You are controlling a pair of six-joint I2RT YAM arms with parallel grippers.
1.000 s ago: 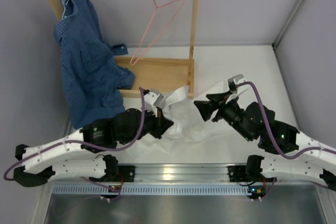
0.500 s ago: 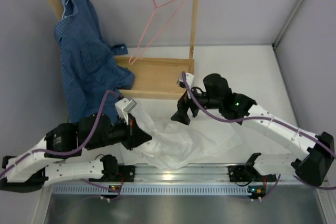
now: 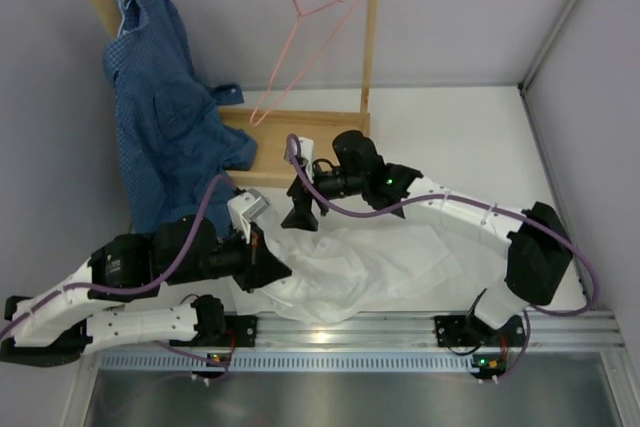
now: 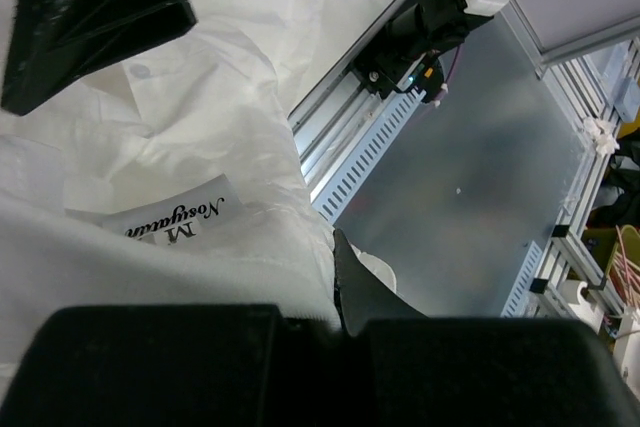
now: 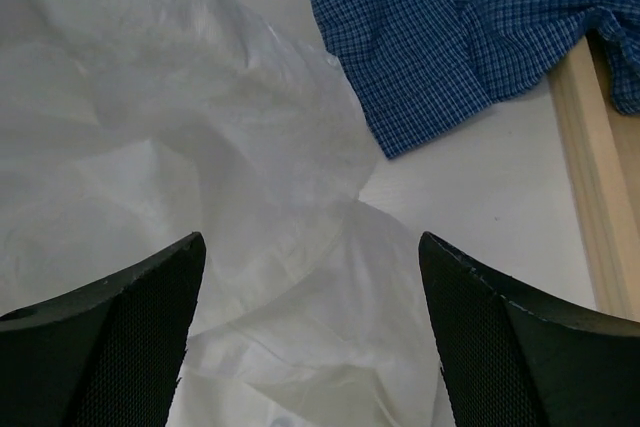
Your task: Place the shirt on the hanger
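- A white tabletop [image 3: 470, 137] is seen from above, with two robot arms bolted at its near edge.
- A wooden rack [image 3: 300, 145] stands at the far left, with its rail running across the top.
- The shirt [image 3: 390, 262], plain white and wrinkled, lies partly in a loose heap on the tabletop in front of the rack, well apart from the rail. No part of it is on a hanger.
- A blue checked shirt [image 3: 160, 117] hangs from the rail's left end, and its hem comes down just beside the white heap.
- The right gripper [image 3: 300, 215] hovers above the heap's far edge, jaws spread wide and holding nothing.
- The left gripper [image 3: 275, 269] holds the shirt's near left part up, well above the tabletop. Cloth is bunched between its jaws, which are shut and pinch it.
- The hanger [image 3: 300, 58], thin pink wire, hangs bare by its hook from the rail's right part.
- A small neck label [image 4: 170, 219] shows in the left wrist view, so the collar is probably at the left gripper.
- The task looks to be at an early stage. The shirt is partly lifted, and threading the hanger into its shoulders is left to do.
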